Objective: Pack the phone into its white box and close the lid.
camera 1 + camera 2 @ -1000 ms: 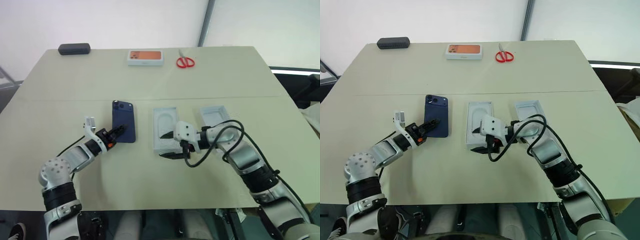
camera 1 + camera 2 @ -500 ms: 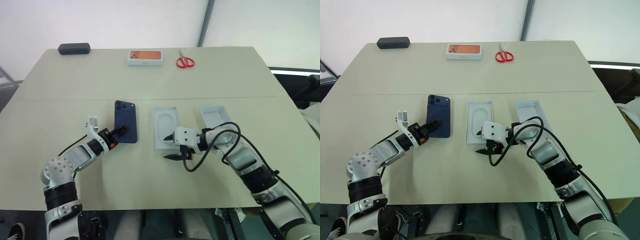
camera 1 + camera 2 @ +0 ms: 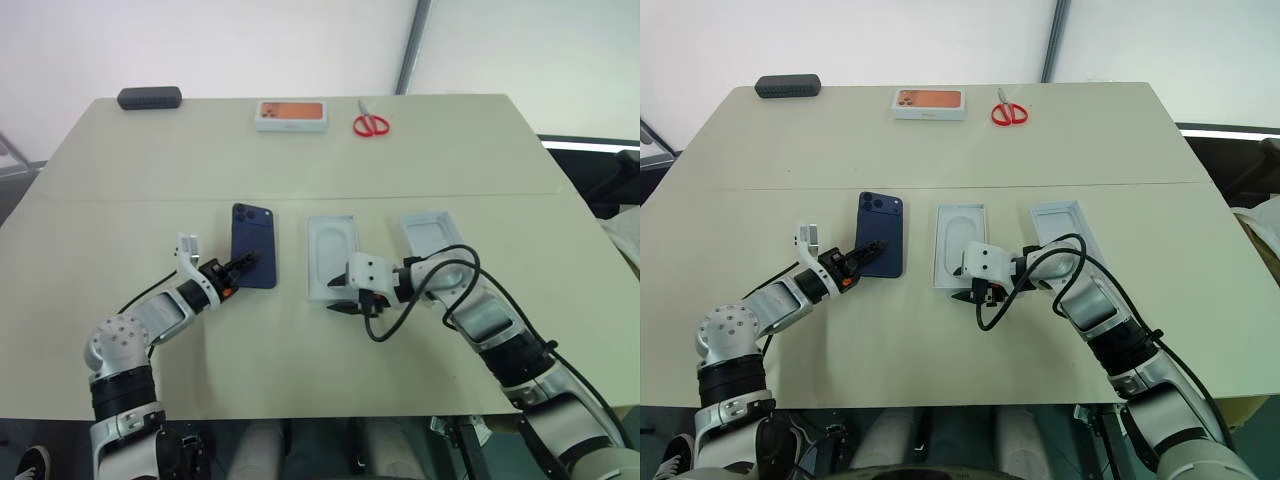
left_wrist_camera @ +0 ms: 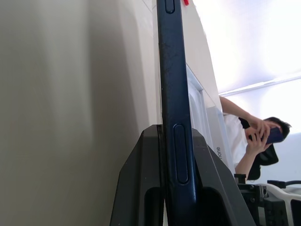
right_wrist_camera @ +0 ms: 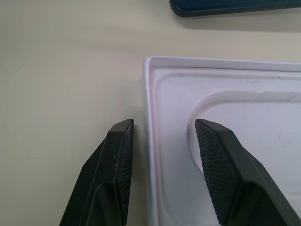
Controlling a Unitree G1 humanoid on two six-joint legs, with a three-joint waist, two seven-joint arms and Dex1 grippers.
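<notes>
Since a second ago the phone (image 3: 255, 246) has moved a little toward the white box (image 3: 331, 257), carried by the left gripper (image 3: 238, 270), and the right gripper (image 3: 340, 299) has narrowed from wide to about half open. In the left wrist view the left gripper's fingers (image 4: 141, 183) are clamped on the left long edge of the phone, which is held flat over the table (image 3: 300, 160), camera bump at the far end.

The right gripper's two fingers (image 5: 118, 160) straddle the near wall of the white box, one outside on the table and one inside, with a gap on both sides, so it grips nothing. That box sits just right of the phone, apart from it, and it's empty apart from its moulded recess. The lid (image 3: 433, 234) lies open side up to the right of the box, also with nothing in it.

At the far edge sit a black case (image 3: 149, 97), a white box with an orange top (image 3: 291, 114) and red scissors (image 3: 371, 123).
</notes>
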